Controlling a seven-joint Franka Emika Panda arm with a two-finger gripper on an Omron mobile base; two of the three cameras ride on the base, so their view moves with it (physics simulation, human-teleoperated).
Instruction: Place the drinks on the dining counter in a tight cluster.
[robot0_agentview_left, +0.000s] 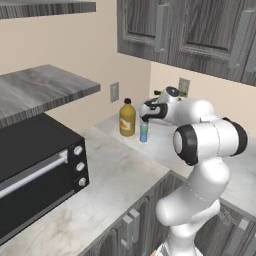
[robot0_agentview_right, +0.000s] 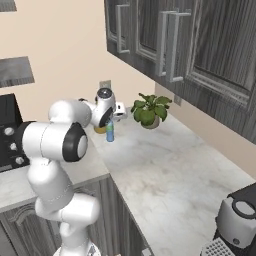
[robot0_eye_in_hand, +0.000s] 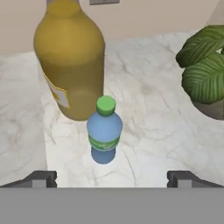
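Observation:
A small clear-blue water bottle (robot0_agentview_left: 143, 132) (robot0_agentview_right: 109, 133) (robot0_eye_in_hand: 104, 131) with a green cap stands upright on the marble corner counter (robot0_agentview_left: 117, 175) under the wall cabinets. Just behind it, close to the wall, stands the larger amber-orange juice jug (robot0_agentview_left: 127, 120) (robot0_eye_in_hand: 70, 57); in the right base view my hand partly hides the jug (robot0_agentview_right: 100, 130). My gripper (robot0_agentview_left: 144, 120) (robot0_agentview_right: 111, 122) (robot0_eye_in_hand: 111, 177) hangs just above the water bottle, open, its fingertips (robot0_eye_in_hand: 41, 177) spread wide to either side with nothing between them. The dining counter is out of view.
A potted plant (robot0_agentview_right: 149, 111) (robot0_eye_in_hand: 203, 72) sits right of the bottles by the wall. A black oven (robot0_agentview_left: 35, 165) stands on the counter to the left. Wall cabinets (robot0_agentview_left: 190, 30) hang overhead. A grey appliance (robot0_agentview_right: 239, 220) sits at the counter's near right end.

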